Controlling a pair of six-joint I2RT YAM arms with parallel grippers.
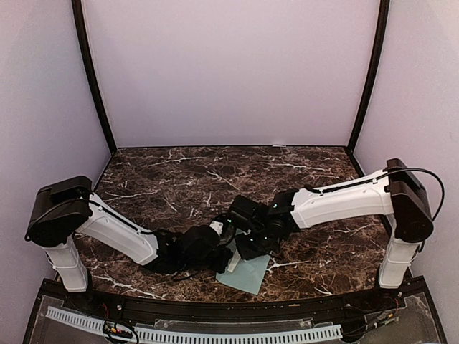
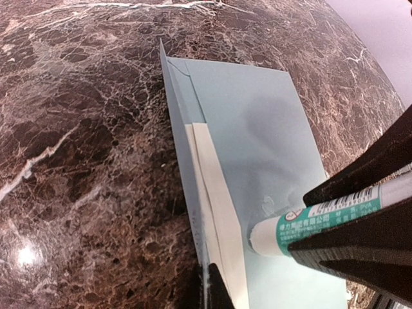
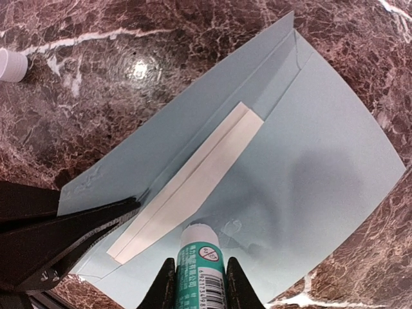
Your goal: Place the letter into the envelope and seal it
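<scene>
Envelope: a pale teal-green flat paper envelope (image 1: 249, 276) (image 2: 257, 129) (image 3: 322, 141) lies on the dark brown marble-patterned tabletop (image 1: 179, 179), close to the near edge, under the two arms where they meet.
Flap: the narrow teal flap (image 3: 174, 116) (image 2: 177, 116) is open, folded out along one long side of the wide panel.
Letter: a cream folded paper letter (image 2: 215, 193) (image 3: 193, 183) shows only as a thin strip along the crease between flap and panel. The rest of it is hidden.
Right gripper: the right gripper (image 3: 197, 264) (image 2: 302, 219) (image 1: 247, 247) is partly closed, its two black fingers clamped on a green-labelled white glue stick (image 3: 201, 261) (image 2: 309, 215).
Glue stick: its white tip touches the wide panel just beside the cream strip. A small glossy smear lies next to the tip.
Left gripper: the left gripper (image 3: 132, 205) (image 2: 215, 283) (image 1: 226, 254) is fully closed and grips the flap. Its black tip is set down at the crease, where letter and flap meet.
Cap: a small white round cap (image 3: 9, 64) sits on the marble, well apart from the envelope.
</scene>
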